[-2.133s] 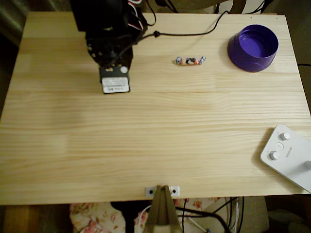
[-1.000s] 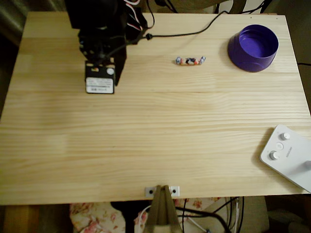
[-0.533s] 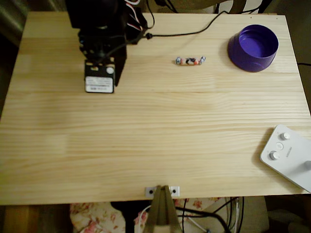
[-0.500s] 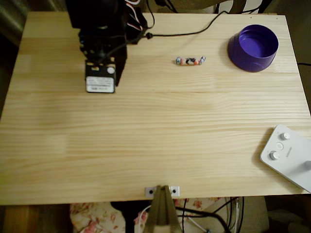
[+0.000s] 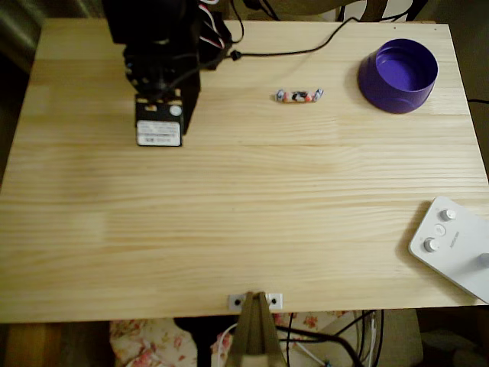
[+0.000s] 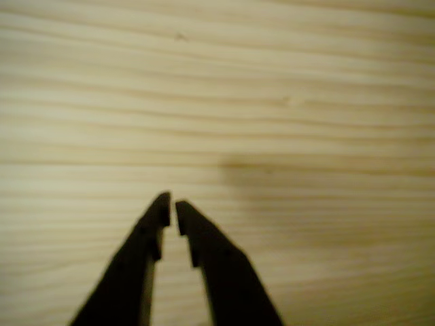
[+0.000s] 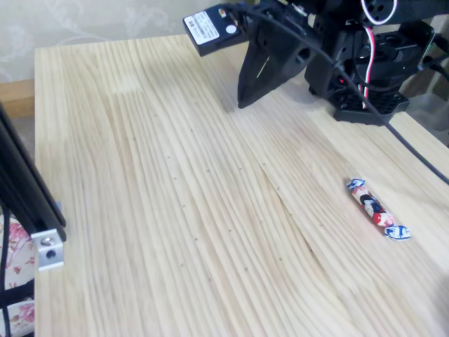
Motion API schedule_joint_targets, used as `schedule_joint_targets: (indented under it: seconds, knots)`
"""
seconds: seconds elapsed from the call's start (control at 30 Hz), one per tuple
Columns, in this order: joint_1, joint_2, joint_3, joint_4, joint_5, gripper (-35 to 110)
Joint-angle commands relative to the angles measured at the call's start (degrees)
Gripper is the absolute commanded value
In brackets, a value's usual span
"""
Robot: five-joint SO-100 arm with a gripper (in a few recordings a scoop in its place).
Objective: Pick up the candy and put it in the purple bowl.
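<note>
The candy [image 5: 299, 95], a small wrapped sweet with twisted ends, lies on the wooden table at the back middle in the overhead view. In the fixed view the candy [image 7: 377, 209] lies at the right. The purple bowl [image 5: 382, 90] stands at the table's back right corner, with nothing visible inside. The black arm [image 5: 159, 84] reaches over the back left of the table, well left of the candy. My gripper [image 6: 171, 206] hangs above bare wood with its tips almost touching and nothing between them. The fixed view shows the gripper [image 7: 242, 104] pointing down, just above the table.
A white device with knobs [image 5: 454, 245] sits at the front right corner. A black cable [image 5: 306, 52] runs along the back edge from the arm's base. A metal bracket [image 5: 256, 300] is clamped at the middle of the front edge.
The arm swung left, away from the candy, between the oldest frame and one second ago. Since then it has barely moved. Candy and bowl stay put.
</note>
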Motion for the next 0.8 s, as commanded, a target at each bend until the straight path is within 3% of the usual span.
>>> schedule_joint_targets:
  seconds: [0.0,0.37,0.77]
  knots:
    - [0.09,-0.26,-6.24,-1.93,-0.88,-1]
    - [-3.6,-7.82,-14.68,-2.55,0.44,-1]
    - [-13.62,-15.38,-32.26,4.57,1.41,-1]
